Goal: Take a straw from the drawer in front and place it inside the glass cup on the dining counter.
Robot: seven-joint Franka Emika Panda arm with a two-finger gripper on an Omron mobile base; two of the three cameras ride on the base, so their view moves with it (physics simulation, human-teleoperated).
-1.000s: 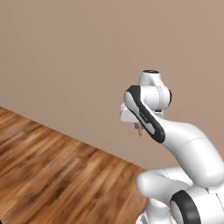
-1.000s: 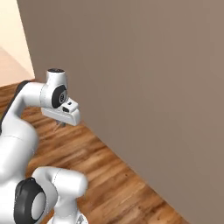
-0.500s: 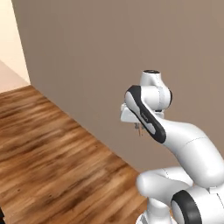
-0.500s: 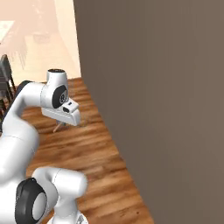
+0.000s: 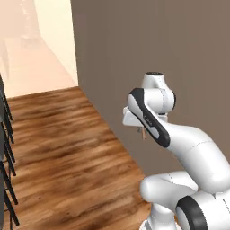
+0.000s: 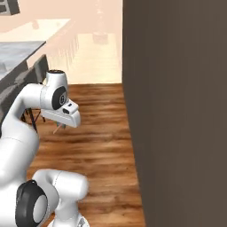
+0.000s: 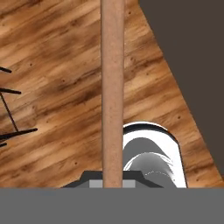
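The hand (image 6: 60, 127) is clamped on the straw (image 7: 113, 87) (a brownish-orange stick running straight up the hand view); it hangs over the wooden floor (image 5: 63, 161), beside a dark brown wall (image 6: 177, 111).

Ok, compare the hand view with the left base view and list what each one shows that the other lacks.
Hand view: the straw seen along its length, running up from the shut claw, close enough to show it is gripped. Left base view: the white arm folded above its base, a pale lit room past the wall's end, and dark chair legs at the left edge. Both: the wood floor, the dark brown wall, and the straw.
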